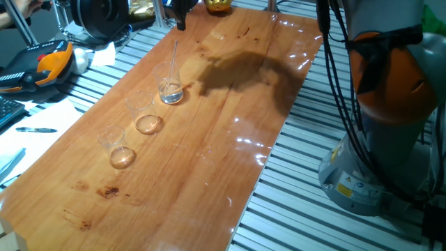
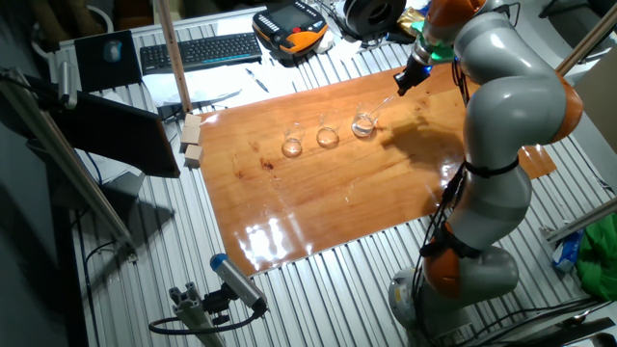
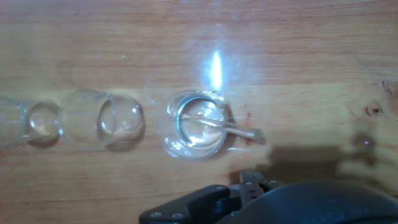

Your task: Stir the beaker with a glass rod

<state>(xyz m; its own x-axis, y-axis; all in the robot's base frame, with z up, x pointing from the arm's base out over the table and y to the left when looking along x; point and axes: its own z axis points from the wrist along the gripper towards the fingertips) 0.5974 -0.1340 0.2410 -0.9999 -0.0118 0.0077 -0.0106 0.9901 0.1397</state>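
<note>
Three beakers line one long tabletop edge; the end beaker (image 1: 171,89) already has the rod (image 1: 174,59) dipped in (not held by the tool (image 2: 409,79)). Stirring isn't underway.

Glass rod (image 3: 227,128) dipping into beaker (image 3: 194,124)

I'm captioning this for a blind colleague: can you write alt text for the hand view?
Seen from above, a glass rod leans inside the beaker on a wooden table, its upper end pointing toward the dark claw body at the bottom edge. Two more beakers stand in a row to its left.
</note>
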